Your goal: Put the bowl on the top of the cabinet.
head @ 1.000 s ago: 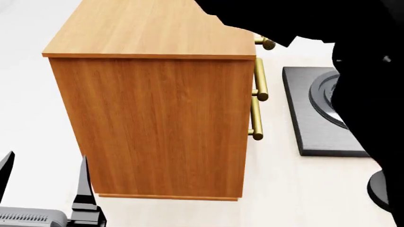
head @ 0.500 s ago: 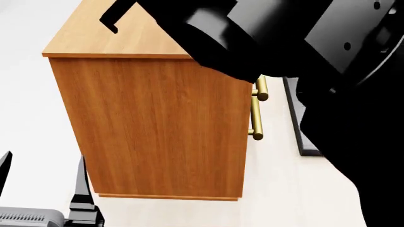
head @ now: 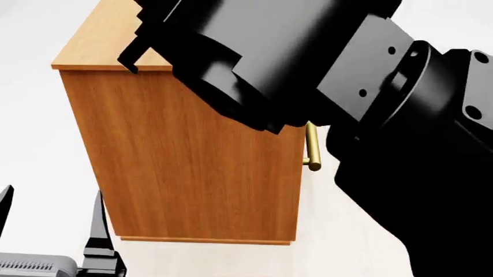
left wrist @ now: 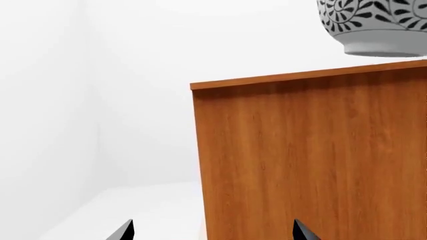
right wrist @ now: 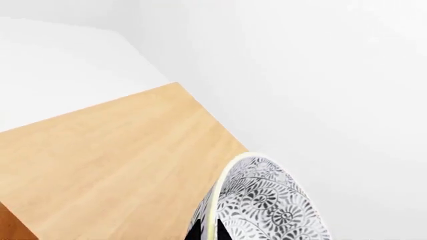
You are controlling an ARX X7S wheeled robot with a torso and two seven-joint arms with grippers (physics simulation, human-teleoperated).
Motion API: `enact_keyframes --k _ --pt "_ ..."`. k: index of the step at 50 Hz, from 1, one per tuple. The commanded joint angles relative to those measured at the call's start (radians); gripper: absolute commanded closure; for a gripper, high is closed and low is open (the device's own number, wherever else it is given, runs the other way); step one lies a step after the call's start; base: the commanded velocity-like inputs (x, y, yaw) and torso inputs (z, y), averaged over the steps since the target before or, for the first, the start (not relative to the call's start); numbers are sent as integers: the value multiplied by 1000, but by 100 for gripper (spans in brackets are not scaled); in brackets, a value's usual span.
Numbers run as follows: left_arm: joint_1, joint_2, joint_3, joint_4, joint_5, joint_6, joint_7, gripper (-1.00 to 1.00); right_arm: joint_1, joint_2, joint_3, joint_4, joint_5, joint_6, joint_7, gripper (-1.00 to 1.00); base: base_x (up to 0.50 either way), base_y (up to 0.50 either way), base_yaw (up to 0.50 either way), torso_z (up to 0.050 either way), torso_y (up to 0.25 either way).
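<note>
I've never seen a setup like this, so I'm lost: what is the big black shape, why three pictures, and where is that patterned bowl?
It is a simulated two-armed robot. The head camera looks down: the black bulk is its right arm reaching over the cabinet. The other pictures come from cameras by each gripper. The right gripper grips the bowl by its rim above the cabinet top. The left camera shows the bowl still in the air, not set down. The left gripper waits open, low beside the cabinet.
</note>
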Motion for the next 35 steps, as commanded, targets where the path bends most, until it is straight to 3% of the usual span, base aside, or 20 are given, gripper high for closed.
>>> enact_keyframes --k 1,35 --pt "-1 -1 5 4 1 -4 -3 -100 -24 -10 0 1 -32 -12 25 100 0 0 0 0 0" --pt "3 -7 3 -11 -10 13 -4 -100 -34 -71 -9 -45 -3 -9 65 100 0 0 0 0 0"
